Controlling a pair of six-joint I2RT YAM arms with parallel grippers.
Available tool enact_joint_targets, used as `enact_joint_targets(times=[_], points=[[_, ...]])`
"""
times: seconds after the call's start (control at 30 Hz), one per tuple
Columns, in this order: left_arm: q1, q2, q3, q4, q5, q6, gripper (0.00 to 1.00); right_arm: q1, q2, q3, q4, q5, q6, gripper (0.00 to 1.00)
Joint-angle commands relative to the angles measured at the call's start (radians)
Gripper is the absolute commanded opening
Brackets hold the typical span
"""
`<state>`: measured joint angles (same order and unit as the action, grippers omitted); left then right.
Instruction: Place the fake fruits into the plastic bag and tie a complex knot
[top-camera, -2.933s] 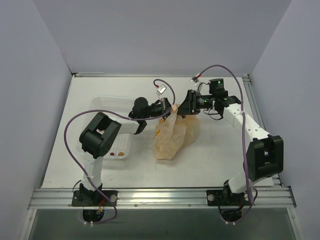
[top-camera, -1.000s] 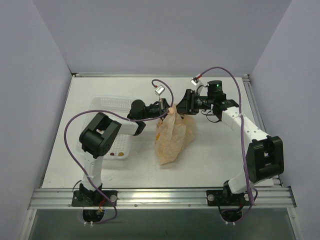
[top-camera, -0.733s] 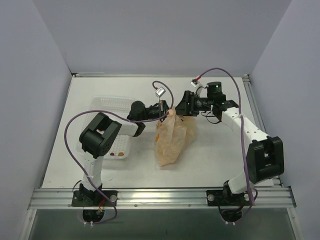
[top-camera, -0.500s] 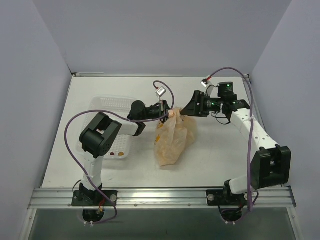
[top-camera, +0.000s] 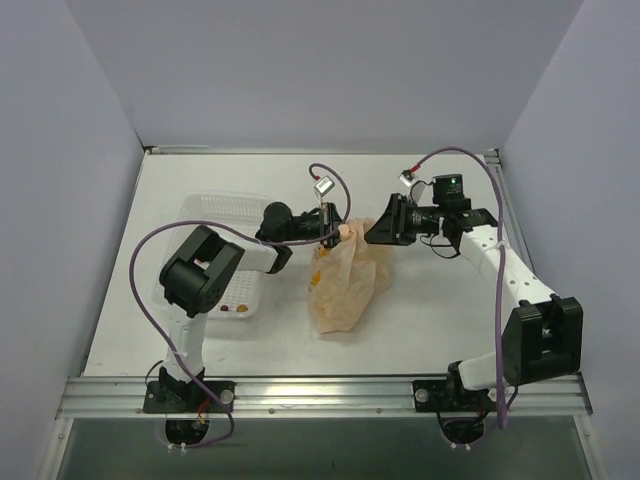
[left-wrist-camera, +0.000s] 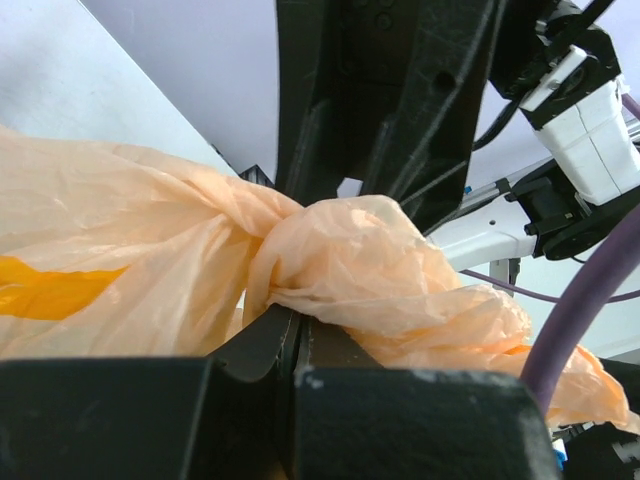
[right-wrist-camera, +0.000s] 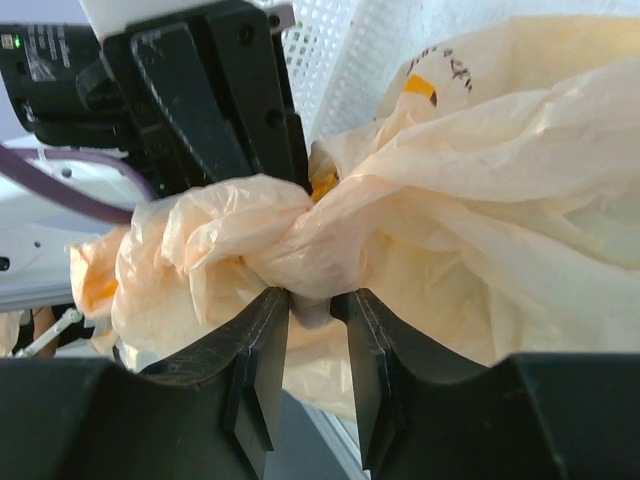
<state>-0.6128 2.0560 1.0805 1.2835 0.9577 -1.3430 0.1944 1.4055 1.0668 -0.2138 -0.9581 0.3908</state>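
Left tool (left-wrist-camera: 297, 335) was clamped on the twisted neck of the plastic bag (top-camera: 340, 285), mid-frame on the surface (top-camera: 430, 320), probably holding the knot (right-wrist-camera: 290, 235) taut. Right tool (right-wrist-camera: 310, 305) sat slightly apart right at it, looking ready to grab.

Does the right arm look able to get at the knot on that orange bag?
Likely yes: the right gripper sits right at the knot of the plastic bag, nothing between them; the left gripper grips the bag beside it.

bag (top-camera: 343, 285) centre — tray (top-camera: 212, 207) left of it | left claw (top-camera: 334, 230), right claw (top-camera: 369, 235) flank its top
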Motion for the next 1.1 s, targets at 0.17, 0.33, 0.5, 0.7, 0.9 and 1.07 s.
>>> enact_joint_targets(times=[0.17, 0.33, 0.5, 0.7, 0.9, 1.07], points=[[-0.038, -0.02, 0.035, 0.26, 0.03, 0.028, 0.0, 0.034, 0.036, 0.041, 0.298, 0.01, 0.141, 0.33], [-0.028, -0.02, 0.041, 0.238, 0.015, 0.036, 0.0, 0.063, 0.015, 0.018, 0.277, 0.001, 0.119, 0.47], [-0.008, -0.016, 0.088, 0.211, 0.006, 0.042, 0.0, 0.056, -0.04, -0.024, 0.13, -0.005, 0.05, 0.64], [-0.01, -0.014, 0.119, 0.206, -0.005, 0.033, 0.0, 0.049, -0.088, -0.073, 0.088, -0.004, 0.043, 0.7], [-0.033, 0.001, 0.197, 0.208, 0.007, 0.019, 0.0, 0.071, -0.004, -0.039, 0.439, 0.012, 0.244, 0.64], [-0.024, -0.013, 0.239, 0.185, 0.032, 0.033, 0.0, 0.069, 0.09, 0.113, 0.488, -0.005, 0.247, 0.63]])
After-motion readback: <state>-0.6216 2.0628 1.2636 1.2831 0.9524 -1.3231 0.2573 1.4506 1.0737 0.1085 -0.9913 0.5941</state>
